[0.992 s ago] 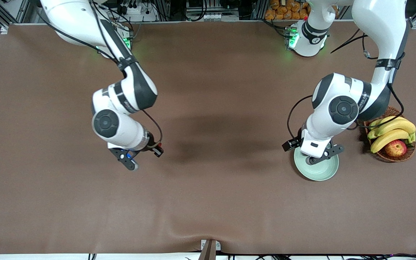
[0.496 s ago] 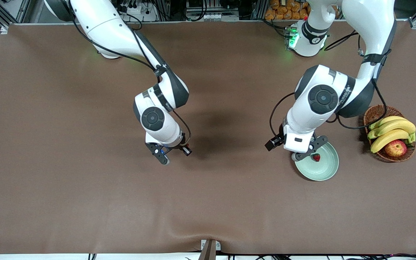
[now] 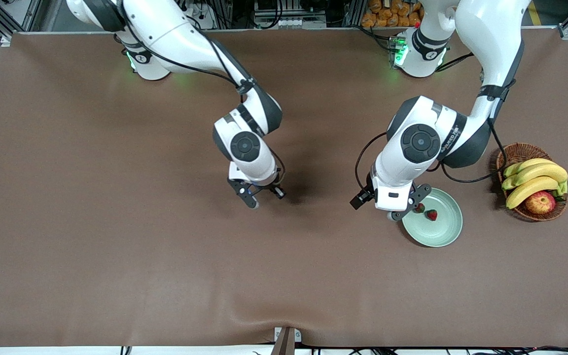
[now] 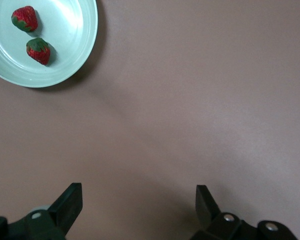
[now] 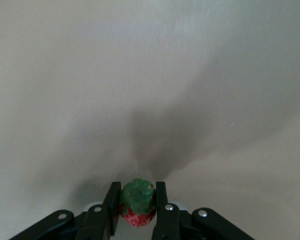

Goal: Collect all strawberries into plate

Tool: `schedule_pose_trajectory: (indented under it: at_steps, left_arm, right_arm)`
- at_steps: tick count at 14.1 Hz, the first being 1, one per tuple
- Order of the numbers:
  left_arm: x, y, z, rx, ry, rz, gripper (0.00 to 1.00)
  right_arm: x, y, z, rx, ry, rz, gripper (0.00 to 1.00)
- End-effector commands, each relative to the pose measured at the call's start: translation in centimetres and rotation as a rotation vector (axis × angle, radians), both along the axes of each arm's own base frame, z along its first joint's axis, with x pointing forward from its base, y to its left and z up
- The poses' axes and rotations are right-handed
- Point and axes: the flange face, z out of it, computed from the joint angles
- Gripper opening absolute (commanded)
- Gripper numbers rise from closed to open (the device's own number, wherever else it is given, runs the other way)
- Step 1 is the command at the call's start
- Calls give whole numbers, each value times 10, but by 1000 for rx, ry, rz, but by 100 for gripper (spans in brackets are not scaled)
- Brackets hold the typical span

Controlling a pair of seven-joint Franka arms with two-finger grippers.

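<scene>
Already two strawberries (image 3: 426,212) sit in the plate (image 3: 445,231); left end effector (image 3: 406,209) gapes wide w/ nothing at its rim, right end effector (image 3: 263,195) pinches third berry (image 5: 138,202) over mid-bench (image 3: 116,256), prob. for delivery.

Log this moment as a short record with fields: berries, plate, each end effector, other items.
berries on plate: two strawberries
third strawberry: clamped in right end effector, over bare table
plate: toward the left arm's end, beside basket of fruit
left end effector: open, empty, beside the plate's rim
</scene>
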Motion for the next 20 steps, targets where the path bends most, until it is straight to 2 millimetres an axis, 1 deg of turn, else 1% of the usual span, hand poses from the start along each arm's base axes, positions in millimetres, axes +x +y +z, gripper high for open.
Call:
schedule_pose_trajectory:
  at_steps: [1, 2, 3, 4, 5, 6, 7, 10, 11, 12, 13, 14, 16, 17, 20]
  left_arm:
    - [2, -7, 3, -14, 8, 38, 100]
    - [2, -8, 0, -14, 11, 43, 100]
    - [2, -8, -1, -13, 13, 49, 100]
    - [2, -9, -2, -11, 14, 53, 100]
    - [0, -13, -2, -13, 14, 52, 100]
    - [-1, -16, -3, -13, 16, 54, 100]
    - [-1, -16, -4, -12, 18, 63, 100]
    - [0, -27, -6, -20, 17, 87, 100]
    - [-1, -32, -11, -18, 24, 96, 100]
    - [-3, -40, -10, -22, 22, 100, 100]
    - [-5, -46, -15, -22, 29, 92, 100]
    - [-8, -53, -17, -23, 32, 91, 100]
    - [-8, -67, -23, -29, 35, 95, 100]
    - [-7, -76, -31, -35, 44, 100, 100]
    - [-7, -107, -51, -59, 49, 108, 100]
  right_arm:
    - [0, 9, -9, 8, 3, -22, 10]
    - [-1, 9, -12, 7, 6, -23, 19]
    - [-1, 8, -15, 3, 8, -21, 22]
    - [-2, 9, -15, 3, 8, -18, 32]
    - [1, 9, -11, 5, 8, -18, 54]
    - [4, 12, -4, 17, 2, -20, 93]
    - [6, 12, 2, 11, 8, -16, 100]
    - [19, 9, 28, 4, 30, -14, 100]
    - [24, 6, 36, 6, 33, -19, 100]
    - [33, -3, 47, 4, 41, -26, 100]
    - [40, -10, 53, 0, 50, -34, 100]
    - [49, -20, 58, 0, 51, -43, 100]
    - [68, -46, 68, 9, 47, -30, 100]
    - [77, -63, 69, 3, 59, -16, 100]
    - [105, -104, 90, -6, 83, 14, 100]
